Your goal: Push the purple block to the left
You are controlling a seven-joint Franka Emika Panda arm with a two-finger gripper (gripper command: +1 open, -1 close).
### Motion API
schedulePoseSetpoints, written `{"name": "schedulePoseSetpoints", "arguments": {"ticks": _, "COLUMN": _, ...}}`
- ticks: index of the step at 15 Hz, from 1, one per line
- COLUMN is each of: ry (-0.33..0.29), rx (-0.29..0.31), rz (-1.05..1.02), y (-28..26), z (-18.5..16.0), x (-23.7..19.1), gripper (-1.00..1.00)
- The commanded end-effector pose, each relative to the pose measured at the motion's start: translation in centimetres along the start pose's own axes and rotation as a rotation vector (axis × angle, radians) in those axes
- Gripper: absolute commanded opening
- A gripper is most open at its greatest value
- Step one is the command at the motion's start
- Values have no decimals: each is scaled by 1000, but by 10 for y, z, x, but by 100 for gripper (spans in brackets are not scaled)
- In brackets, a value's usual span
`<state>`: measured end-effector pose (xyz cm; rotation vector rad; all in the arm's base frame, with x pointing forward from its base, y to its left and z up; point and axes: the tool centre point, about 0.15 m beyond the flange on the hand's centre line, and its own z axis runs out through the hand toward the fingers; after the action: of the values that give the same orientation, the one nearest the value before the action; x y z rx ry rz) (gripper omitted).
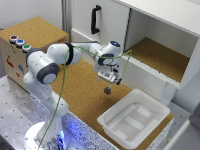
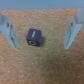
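We hold our fingers (image 2: 41, 31) spread wide apart, gripping nothing, above the cork-covered table (image 1: 85, 95). The small dark purple cube-like block (image 2: 33, 36) sits on the cork well below the two pale finger blades, under the gap but off centre: it lies clearly closer to one finger (image 2: 8, 30) than to the other finger (image 2: 74, 30), and touches neither. Cork shows on both sides of it.

In the exterior view we see the fingers (image 1: 108, 84) hanging well above the table, with a small dark speck that we take for the purple block (image 1: 107, 90) directly beneath them, near the white plastic bin (image 1: 134, 119) at the exterior view's right. How much height separates the fingertips from the cork we cannot tell exactly.

The block is nearly a cube, so no long axis matters; its faces look slightly turned relative to the finger blades. What counts, we judge, is that the block is still below the fingers, not yet inside the gap. A sideways push would need the fingers low enough for one blade to meet the block's side face; too high, and the blade would pass over it. Being so small, the block may spin or slip off a blade edge.
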<state>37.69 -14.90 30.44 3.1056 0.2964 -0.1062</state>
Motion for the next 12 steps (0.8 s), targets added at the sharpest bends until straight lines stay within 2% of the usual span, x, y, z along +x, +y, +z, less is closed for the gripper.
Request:
{"name": "schedulePoseSetpoints", "arguments": {"ticks": 1, "ry": 44, "rx": -170, "rz": 69, "y": 6, "z": 1, "x": -8, "gripper": 100}}
{"name": "schedulePoseSetpoints", "arguments": {"ticks": 7, "ry": 44, "rx": -170, "rz": 69, "y": 6, "z": 1, "x": -8, "gripper": 100}}
{"name": "schedulePoseSetpoints", "arguments": {"ticks": 8, "ry": -7, "rx": -66, "rz": 50, "y": 10, "z": 0, "x": 5, "gripper": 100}}
{"name": "schedulePoseSetpoints", "arguments": {"ticks": 10, "ry": -18, "rx": -75, "rz": 111, "y": 21, "z": 14, "x": 7, "gripper": 100}}
{"name": "schedulePoseSetpoints", "arguments": {"ticks": 12, "ry": -24, "rx": -51, "rz": 156, "y": 33, "z": 37, "x": 5, "gripper": 100}}
